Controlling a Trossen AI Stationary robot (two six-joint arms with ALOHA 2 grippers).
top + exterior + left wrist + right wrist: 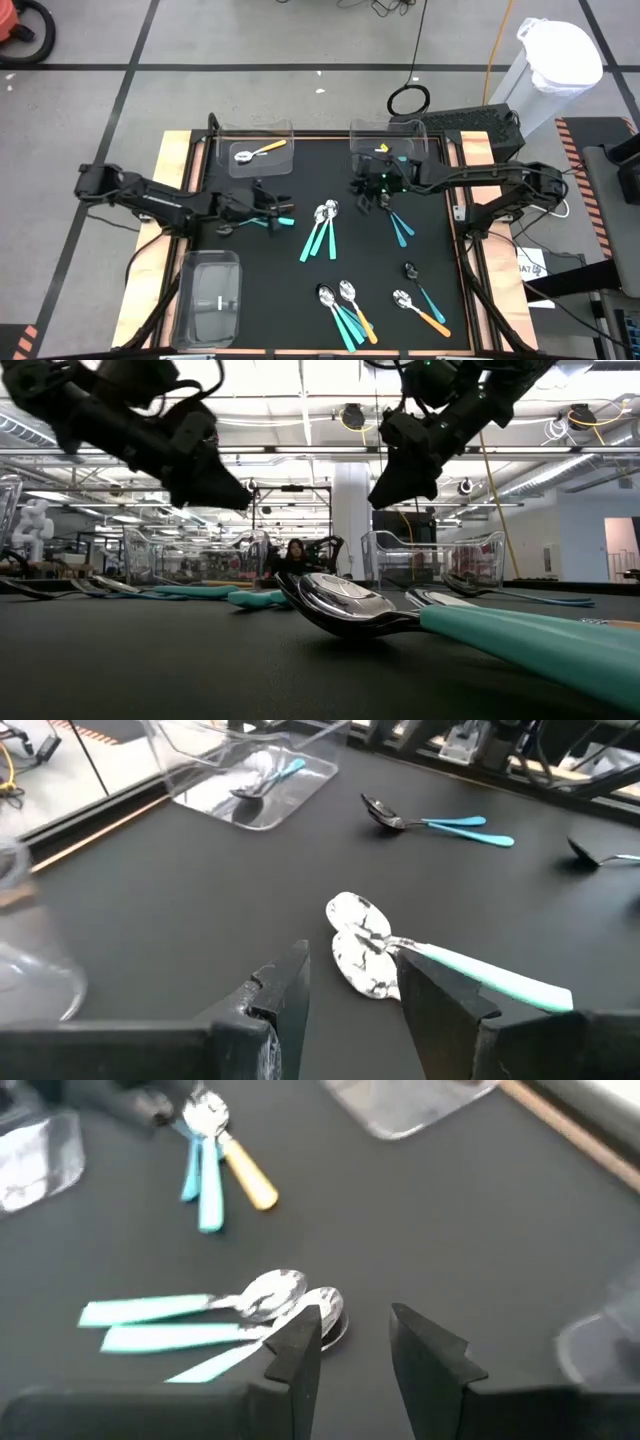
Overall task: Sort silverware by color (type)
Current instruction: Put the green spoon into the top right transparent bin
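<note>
The silverware lies in groups on the black mat. Three teal-handled spoons lie mid-table, their bowls toward the far edge. A light blue pair lies to their right. Mixed teal and orange spoons and another pair lie near the front. One orange spoon rests in the far left bin. My left gripper hovers open just left of the teal group. My right gripper hovers open just right of it, its fingers near the bowls.
Clear bins stand at the far left, at the far right with a light blue spoon in it, and at the near left. A single dark spoon lies right of centre. A wooden rim borders the mat.
</note>
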